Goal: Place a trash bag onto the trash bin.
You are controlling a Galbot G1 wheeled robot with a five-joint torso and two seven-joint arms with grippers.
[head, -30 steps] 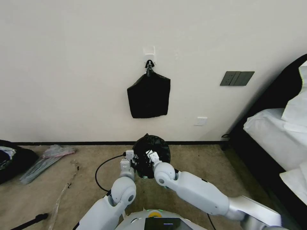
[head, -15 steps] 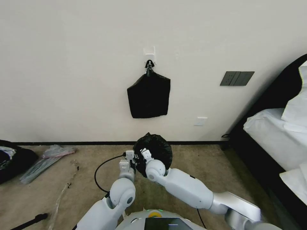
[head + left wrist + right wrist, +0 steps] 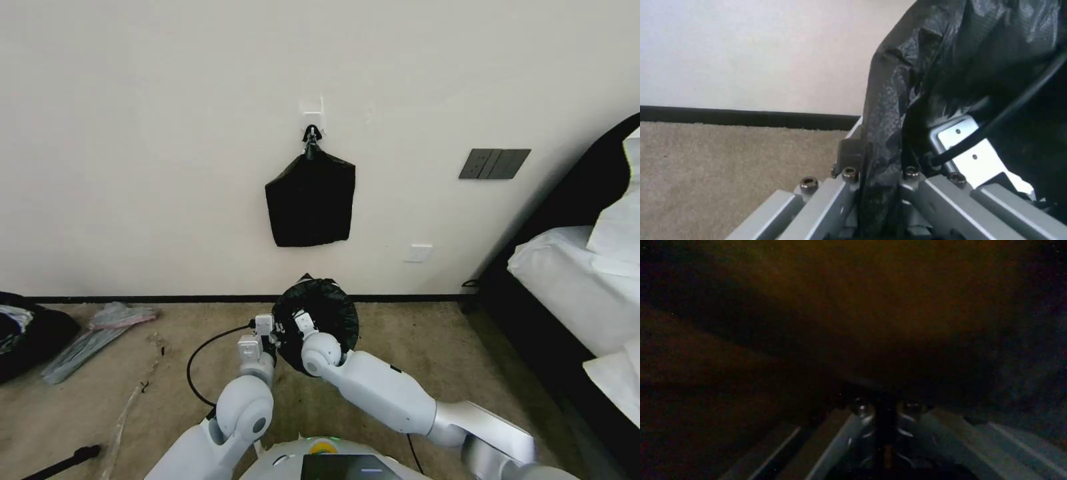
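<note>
The left gripper (image 3: 878,186) is clenched on a pleat of the trash bag (image 3: 960,60), the black film running down between its two grey fingers (image 3: 826,200) and bulging up and away past them. In the head view this gripper (image 3: 265,331) sits at the bag's (image 3: 320,308) left edge, and the right gripper (image 3: 298,322) reaches into the bag's mouth from the near side; its wrist view is dark, and its jaws are shut. The bag forms a round black mound just in front of the wall (image 3: 167,133); the bin under it is hidden, so I cannot tell how the rim sits. The carpet (image 3: 167,373) lies open to the left of the bag, crossed by a black cable (image 3: 200,350); to the bag's right, well apart, stands a bed (image 3: 573,287). Above the bag, a flat black bundle (image 3: 310,203) hangs from a hook on the wall.
</note>
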